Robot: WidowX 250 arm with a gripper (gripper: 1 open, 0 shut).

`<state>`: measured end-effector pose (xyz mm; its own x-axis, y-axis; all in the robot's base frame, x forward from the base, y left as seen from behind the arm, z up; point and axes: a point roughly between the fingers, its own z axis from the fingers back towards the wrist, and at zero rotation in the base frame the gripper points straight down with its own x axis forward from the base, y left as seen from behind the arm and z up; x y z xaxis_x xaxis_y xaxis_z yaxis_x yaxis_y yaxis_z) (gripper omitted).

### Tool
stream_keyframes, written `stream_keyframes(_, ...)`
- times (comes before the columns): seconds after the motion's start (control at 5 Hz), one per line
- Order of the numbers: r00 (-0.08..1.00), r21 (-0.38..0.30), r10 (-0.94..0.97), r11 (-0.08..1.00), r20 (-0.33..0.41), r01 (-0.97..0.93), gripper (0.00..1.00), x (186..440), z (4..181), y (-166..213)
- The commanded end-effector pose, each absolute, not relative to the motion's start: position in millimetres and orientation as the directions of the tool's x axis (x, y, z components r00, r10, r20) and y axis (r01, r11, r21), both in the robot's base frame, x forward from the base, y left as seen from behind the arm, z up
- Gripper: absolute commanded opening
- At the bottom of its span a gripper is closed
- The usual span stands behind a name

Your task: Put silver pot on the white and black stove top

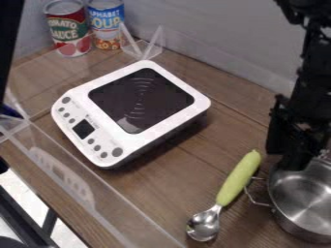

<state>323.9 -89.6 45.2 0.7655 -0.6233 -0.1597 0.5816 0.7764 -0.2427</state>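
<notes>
The pot is not on the stove yet.

The silver pot (305,201) is sitting on the table (195,145), far from the white and black stove top (134,109), so lifting and carrying are both waiting. The gripper (296,167) is hanging over the pot's rim; its dark fingers (285,160) are blurry, so I cannot tell if they are squeezing it.

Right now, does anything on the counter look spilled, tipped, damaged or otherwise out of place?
Nothing stands out. The silver pot sits upright at the counter's right edge, partly cut off by the frame, the scoop lies flat beside it, the stove top is bare, and two cans stand upright behind.
</notes>
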Motion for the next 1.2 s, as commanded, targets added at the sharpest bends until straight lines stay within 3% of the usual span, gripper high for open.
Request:
stream_keyframes(0.0, 0.717, -0.224, -0.687, 0.722, -0.118, 0.655, 1.0, 334, 54.7, -104)
stream_keyframes(0.2, 0.662, -0.224, -0.741, 0.667, -0.107, 0.71, 1.0, 340, 54.9, -121)
stream_keyframes(0.6, 0.736, -0.232, -0.668, 0.738, -0.115, 0.634, 1.0, 346, 54.4, -110)
stream_keyframes(1.0, 0.708, -0.247, -0.696, 0.712, -0.122, 0.657, 1.0, 346, 55.1, -110)
